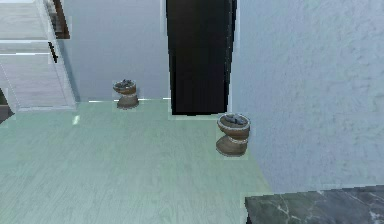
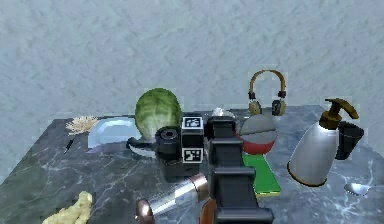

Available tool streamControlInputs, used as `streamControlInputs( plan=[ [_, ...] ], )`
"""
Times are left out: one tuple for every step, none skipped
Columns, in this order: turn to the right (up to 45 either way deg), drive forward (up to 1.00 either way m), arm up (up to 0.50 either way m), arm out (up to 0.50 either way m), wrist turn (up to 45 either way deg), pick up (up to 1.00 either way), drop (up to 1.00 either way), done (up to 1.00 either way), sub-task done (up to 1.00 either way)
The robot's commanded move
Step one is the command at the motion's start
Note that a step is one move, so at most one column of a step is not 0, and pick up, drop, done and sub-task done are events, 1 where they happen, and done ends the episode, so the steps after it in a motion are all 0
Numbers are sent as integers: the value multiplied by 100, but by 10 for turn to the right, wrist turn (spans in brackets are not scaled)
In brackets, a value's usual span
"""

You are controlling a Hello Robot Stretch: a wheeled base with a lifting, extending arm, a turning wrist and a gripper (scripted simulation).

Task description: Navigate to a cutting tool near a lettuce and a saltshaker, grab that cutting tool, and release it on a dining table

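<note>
One claw (image 2: 152, 146), grip and load indeterminable, by the lettuce (image 2: 157, 110) on the tabletop (image 2: 50, 165): centre it along the cutting tool's handle before lifting.

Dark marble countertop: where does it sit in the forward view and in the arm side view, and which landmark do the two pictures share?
Forward view: the dark marble countertop is a corner at the bottom right edge.
Arm side view: the dark marble countertop spans the lower half, with the lettuce standing on it near the middle.
Shared landmark: the pale textured wall that rises behind the counter in both.
</note>
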Motion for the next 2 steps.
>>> streamControlInputs(
  plan=[
    [0,0,6,0,0,0,0,0,0],
    [0,0,0,0,-450,0,0,0,0]
  ],
)
